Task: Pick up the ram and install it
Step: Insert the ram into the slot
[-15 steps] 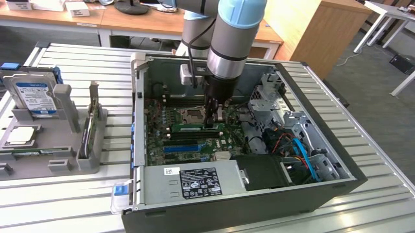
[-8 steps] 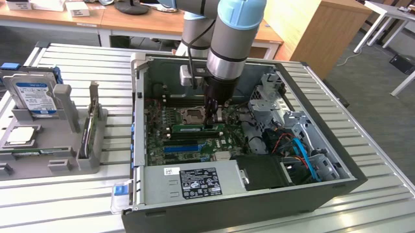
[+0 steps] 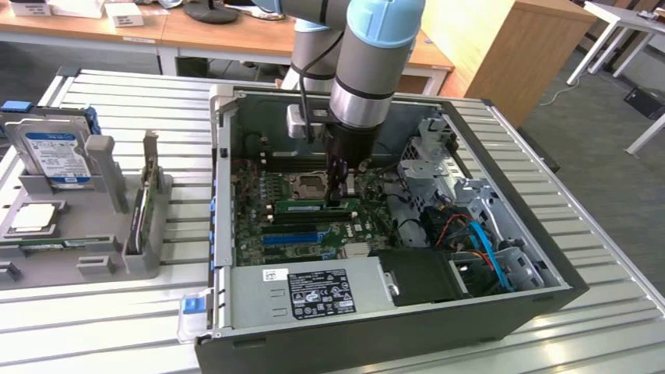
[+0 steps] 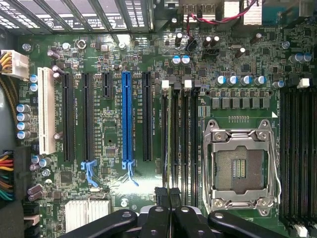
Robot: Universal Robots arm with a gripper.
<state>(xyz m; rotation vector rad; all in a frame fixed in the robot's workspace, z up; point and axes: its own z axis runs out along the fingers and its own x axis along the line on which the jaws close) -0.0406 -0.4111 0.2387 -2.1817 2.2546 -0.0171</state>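
The ram is a thin green stick standing on edge along a memory slot on the motherboard, inside the open computer case. My gripper reaches straight down into the case and is shut on the ram near its end at the exterior view's right. In the wrist view the ram shows edge-on as a narrow greenish line between black slots. The two black fingertips of the gripper pinch together over it. Whether the ram is fully pressed into the slot I cannot tell.
A blue slot connector and black card slots lie beside the ram. The open CPU socket is on its other side, with more black memory slots beyond. The power supply and drive cages crowd the case. A grey fixture with a hard drive stands outside.
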